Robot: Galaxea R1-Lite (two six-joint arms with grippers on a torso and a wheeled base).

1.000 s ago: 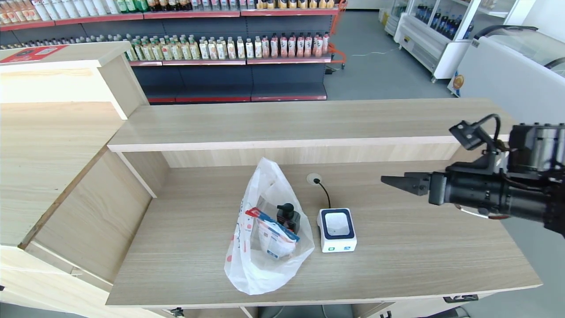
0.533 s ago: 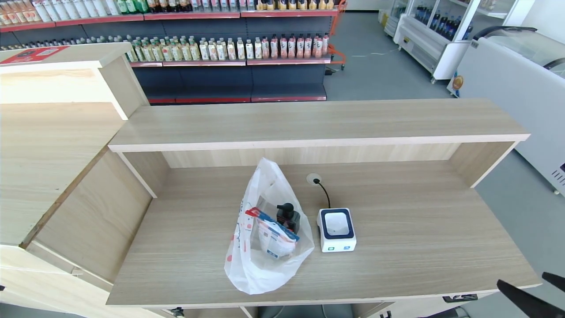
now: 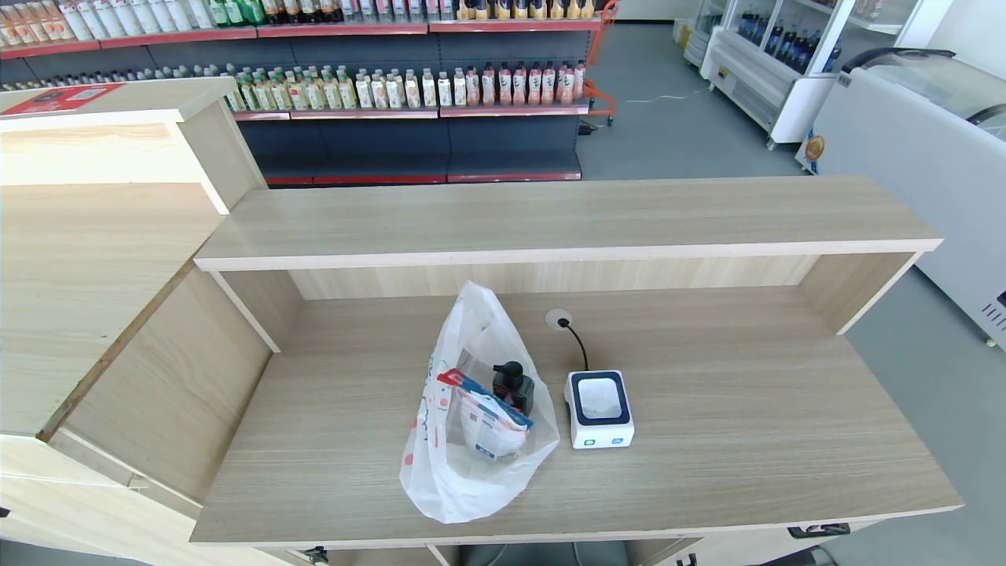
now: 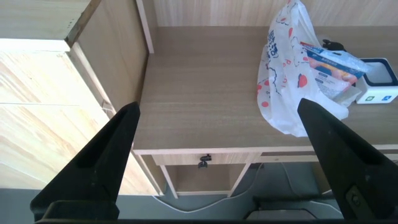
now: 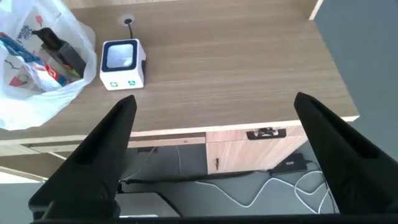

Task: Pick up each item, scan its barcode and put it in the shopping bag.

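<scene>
Head view: scanner [image 3: 600,409] sits on the counter [image 3: 747,440], window facing up, its cable [image 3: 576,343] running back to a round port [image 3: 559,317] near the rear panel. The shopping bag [image 3: 471,417] lies just beside the scanner on the robot's left, touching or nearly touching it. The bag's long axis runs from the counter's front edge toward the rear panel, with the peaked end pointing at the panel. Inside the bag, a dark pump bottle [image 3: 512,387] is on the side nearest the scanner, pump end toward the rear panel. A blue-and-white packet [image 3: 487,420] lies against the bottle, slanted, red-and-blue edge uppermost. Left wrist view: left gripper [image 4: 219,107] hangs off the counter's front edge, well apart from the scanner [image 4: 379,81], fingers [image 4: 93,168] spread wide and holding nothing. The bag [image 4: 292,81] lies between gripper and scanner, and a drawer handle [image 4: 203,162] shows under the edge. Right wrist view: right gripper [image 5: 214,101] is likewise released and carrying nothing, fingers [image 5: 342,155] splayed, out past the front edge. The scanner [image 5: 121,64] sits on the counter beyond that edge, with the bag [image 5: 31,93] on its left.
</scene>
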